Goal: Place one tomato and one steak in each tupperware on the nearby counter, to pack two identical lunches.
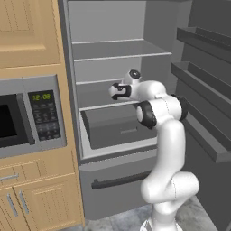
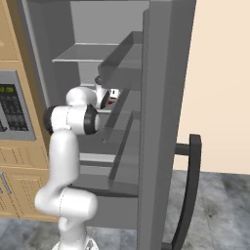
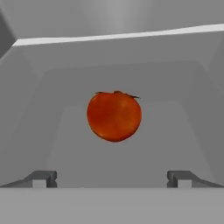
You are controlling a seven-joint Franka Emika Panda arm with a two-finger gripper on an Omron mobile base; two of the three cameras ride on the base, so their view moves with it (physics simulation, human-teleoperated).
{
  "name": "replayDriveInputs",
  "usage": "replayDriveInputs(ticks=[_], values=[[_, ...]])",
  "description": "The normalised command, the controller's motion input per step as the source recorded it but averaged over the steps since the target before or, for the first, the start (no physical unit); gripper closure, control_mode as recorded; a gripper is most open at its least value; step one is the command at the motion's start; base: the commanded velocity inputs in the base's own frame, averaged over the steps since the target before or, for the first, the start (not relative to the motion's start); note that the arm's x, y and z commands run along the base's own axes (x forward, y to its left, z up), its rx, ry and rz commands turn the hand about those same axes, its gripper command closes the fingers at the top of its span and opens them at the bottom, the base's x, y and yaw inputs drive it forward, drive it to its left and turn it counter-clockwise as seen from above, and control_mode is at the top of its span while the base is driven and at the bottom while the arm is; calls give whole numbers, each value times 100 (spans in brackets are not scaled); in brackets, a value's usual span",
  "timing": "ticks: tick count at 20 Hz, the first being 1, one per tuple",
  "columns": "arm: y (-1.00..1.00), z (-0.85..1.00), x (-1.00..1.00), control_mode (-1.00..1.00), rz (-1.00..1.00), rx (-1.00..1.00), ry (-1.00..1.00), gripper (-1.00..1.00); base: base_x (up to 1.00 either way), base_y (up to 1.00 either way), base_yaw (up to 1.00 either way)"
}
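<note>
One tomato (image 3: 114,116) dead ahead of the gripper (image 3: 112,178), centred between wide-spread fingertips (image 3: 43,178) (nothing held), apart from them, deeper on the fridge shelf (image 3: 65,131).

White arm (image 1: 168,135), dark joint bands

One tomato (image 3: 114,116), one microwave (image 1: 27,117)

The tomato (image 3: 114,116) ahead of the claw (image 3: 112,178) is glossy red-orange with a dark stem. The claw's fingertips (image 3: 42,178) are dark grey. Around it the fridge (image 1: 113,49) is plain grey. The arm (image 1: 167,135) behind is white with black joints. The cabinets (image 1: 27,31) are light wood; the microwave (image 1: 31,115) is silver with a green clock display.
</note>
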Motion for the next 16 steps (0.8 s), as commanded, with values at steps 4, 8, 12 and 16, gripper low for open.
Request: replayDriveInputs(ticks=[4,8,12,16], values=[[7,-15,44,-100,0,0,0,-100,0,0,0],[5,-13,43,-100,0,0,0,-100,0,0,0],[2,-14,40,-100,0,0,0,-100,0,0,0],[0,-15,38,-100,0,0,0,-100,0,0,0]])
